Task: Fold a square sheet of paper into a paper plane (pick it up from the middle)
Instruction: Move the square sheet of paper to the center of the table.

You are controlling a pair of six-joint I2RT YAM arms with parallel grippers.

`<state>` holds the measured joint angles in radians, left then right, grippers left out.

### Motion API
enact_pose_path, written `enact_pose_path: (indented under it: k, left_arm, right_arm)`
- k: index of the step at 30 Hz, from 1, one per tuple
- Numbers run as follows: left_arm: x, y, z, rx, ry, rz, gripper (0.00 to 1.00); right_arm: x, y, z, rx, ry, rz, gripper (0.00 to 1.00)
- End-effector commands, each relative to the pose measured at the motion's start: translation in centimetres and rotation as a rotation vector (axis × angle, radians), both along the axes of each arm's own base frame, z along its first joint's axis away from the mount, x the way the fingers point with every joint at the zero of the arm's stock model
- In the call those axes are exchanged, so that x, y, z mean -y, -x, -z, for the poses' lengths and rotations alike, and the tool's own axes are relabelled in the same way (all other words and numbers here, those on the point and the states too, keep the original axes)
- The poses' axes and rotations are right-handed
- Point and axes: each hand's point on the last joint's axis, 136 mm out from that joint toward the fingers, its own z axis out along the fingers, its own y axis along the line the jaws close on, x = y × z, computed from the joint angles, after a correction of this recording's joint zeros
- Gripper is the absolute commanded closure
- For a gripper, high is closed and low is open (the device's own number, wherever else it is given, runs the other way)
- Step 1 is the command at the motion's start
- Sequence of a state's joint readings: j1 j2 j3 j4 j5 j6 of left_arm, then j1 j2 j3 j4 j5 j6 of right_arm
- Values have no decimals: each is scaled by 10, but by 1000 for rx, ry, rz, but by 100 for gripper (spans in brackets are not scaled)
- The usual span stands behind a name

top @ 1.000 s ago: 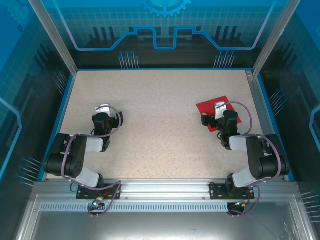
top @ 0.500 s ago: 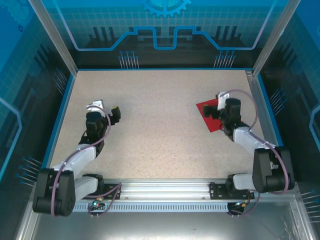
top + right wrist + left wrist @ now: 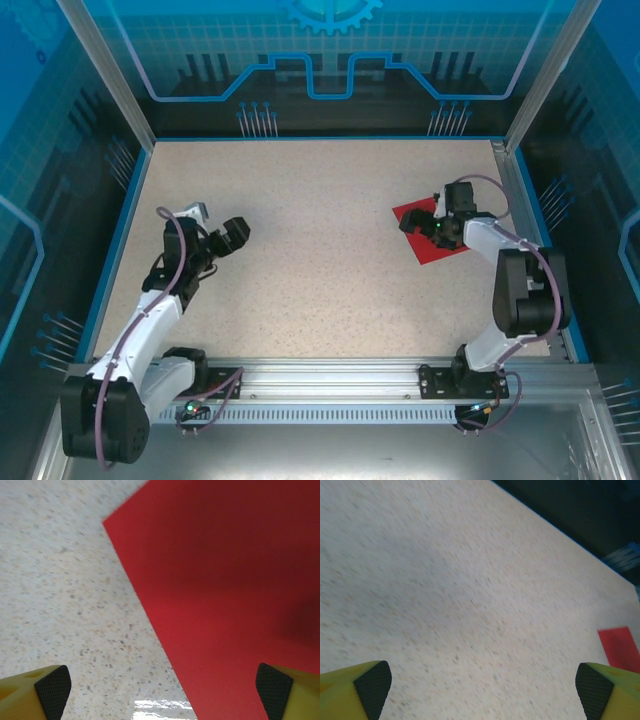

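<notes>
Square sheet of paper [image 3: 446, 249]: flat on the table [image 3: 320, 250], far right part, one corner pointing left. Right gripper [image 3: 428, 226] sits over the sheet's left half, jaws spread wide, nothing held; one pad [image 3: 52, 685] over speckled tabletop, the other over red. Left gripper [image 3: 232, 235]: left side, well apart from the sheet, jaws wide, empty, over bare tabletop

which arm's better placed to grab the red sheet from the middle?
Right. The right hand is open over the square sheet of paper, which lies flat at the right of the table. The left hand, also open, is far off on the left.
</notes>
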<state>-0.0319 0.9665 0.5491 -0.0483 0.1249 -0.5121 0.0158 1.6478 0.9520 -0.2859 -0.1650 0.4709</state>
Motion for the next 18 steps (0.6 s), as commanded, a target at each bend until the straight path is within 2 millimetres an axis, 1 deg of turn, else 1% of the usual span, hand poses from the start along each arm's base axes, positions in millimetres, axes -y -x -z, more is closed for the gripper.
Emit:
enact_pose_path:
  k: [1, 4, 6, 9, 12, 15, 17, 18]
  left_arm:
    - [27, 2, -4, -33, 114, 113, 1]
    - [32, 1, 2, -62, 117, 136, 1]
    - [36, 2, 6, -78, 119, 148, 1]
    - [41, 6, 16, -107, 119, 161, 1]
    - [43, 10, 24, -126, 119, 167, 1]
    - [45, 15, 31, -147, 119, 176, 1]
    - [46, 18, 34, -157, 119, 179, 1]
    - [46, 19, 34, -159, 119, 180, 1]
  right_arm:
    - [3, -1, 1, -71, -28, 74, 1]
    - [-1, -2, 11, -121, -32, 87, 3]
    - [-4, 3, 20, -169, -1, 94, 3]
    - [-23, 12, 27, -208, 1, 75, 3]
    - [-54, 21, 31, -238, -19, 33, 2]
    - [-88, 34, 40, -270, -35, 24, 2]
    - [-114, 46, 49, -287, -32, 10, 2]
    - [-127, 49, 50, -286, -45, 0, 2]
